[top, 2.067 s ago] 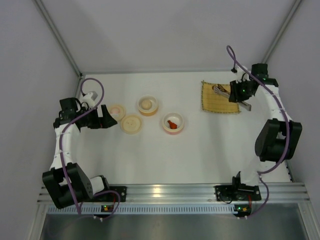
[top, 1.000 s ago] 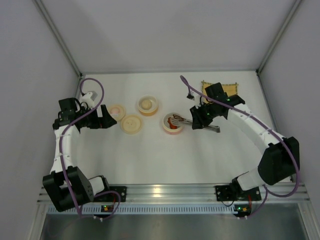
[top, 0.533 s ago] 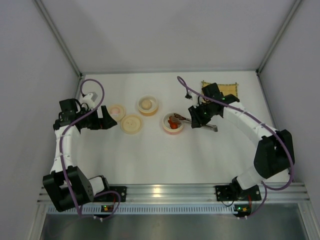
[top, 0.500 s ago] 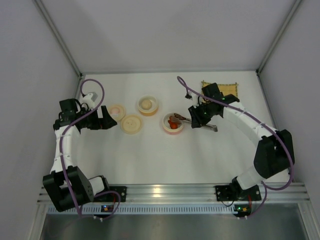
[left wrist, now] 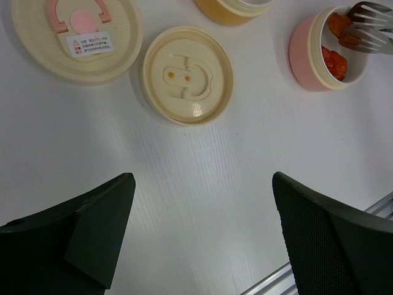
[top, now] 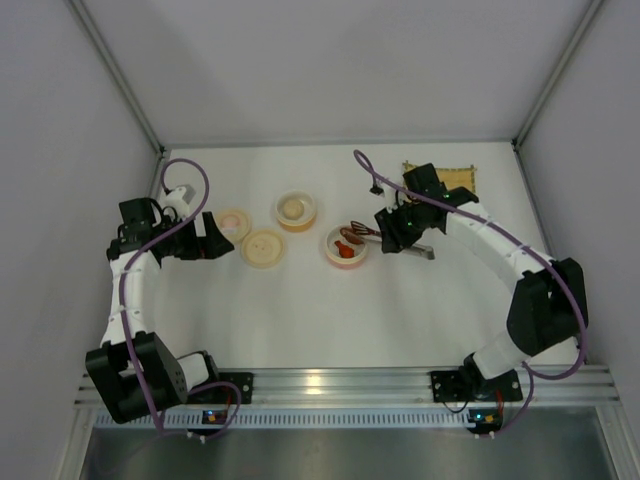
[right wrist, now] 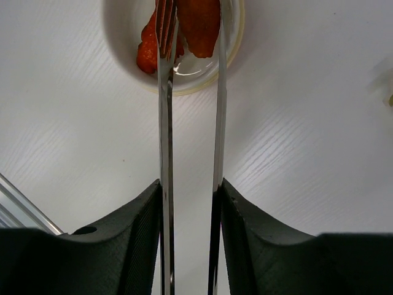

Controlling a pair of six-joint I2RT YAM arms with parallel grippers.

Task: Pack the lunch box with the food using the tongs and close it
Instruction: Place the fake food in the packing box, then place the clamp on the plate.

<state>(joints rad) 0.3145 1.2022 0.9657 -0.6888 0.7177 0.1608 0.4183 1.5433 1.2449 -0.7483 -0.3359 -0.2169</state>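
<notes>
The slim silvery metal tongs (right wrist: 164,153), pinched in the right hand (right wrist: 190,206), reach to the wrist frame's top, tips among red-orange sausage pieces (right wrist: 199,24) in the pink round bowl (top: 331,240), mid-frame overhead on the white bench (top: 300,310). The left hand (left wrist: 201,178) gapes wide at far left, holding nothing.

The slim silvery metal tongs (right wrist: 164,135) look smooth and bright, catching reflections. The white tabletop (right wrist: 295,153) is matt with a fine grain. The round pink plastic bowl (left wrist: 304,52) and ribbed cream plastic lid (left wrist: 187,75) are smooth; the red-orange sausage pieces (right wrist: 199,24) glisten. The left pincer (left wrist: 201,184) has matt black fingers (left wrist: 325,246), finely dimpled.
</notes>
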